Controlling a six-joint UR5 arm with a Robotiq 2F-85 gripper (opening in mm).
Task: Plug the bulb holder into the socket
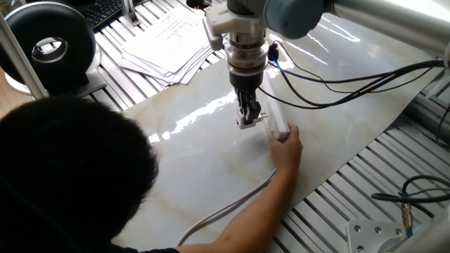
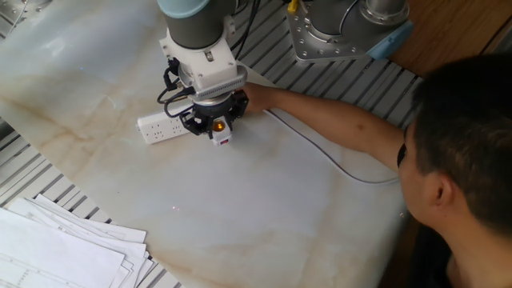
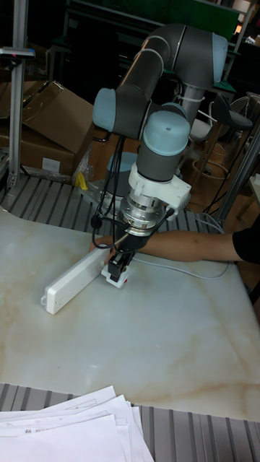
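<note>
My gripper (image 1: 246, 118) (image 2: 218, 128) (image 3: 116, 268) points straight down and is shut on the bulb holder (image 1: 245, 124) (image 2: 221, 135) (image 3: 113, 277), a small white piece with an orange glow in its round opening. It hangs just above the marble top, right beside the socket (image 1: 275, 121) (image 2: 158, 126) (image 3: 71, 279), a long white power strip standing on its long edge. The holder is off the strip's long side, not over its outlet holes. A person's hand (image 1: 285, 145) (image 2: 258, 97) (image 3: 105, 244) holds the strip's cable end.
The person's arm (image 2: 336, 120) reaches across the table and a grey cable (image 1: 232, 205) trails along it. The person's head (image 1: 67, 176) fills the near left. Paper sheets (image 1: 169, 42) (image 3: 72, 429) lie at the table's edge. Robot cables (image 1: 337, 74) hang behind the wrist.
</note>
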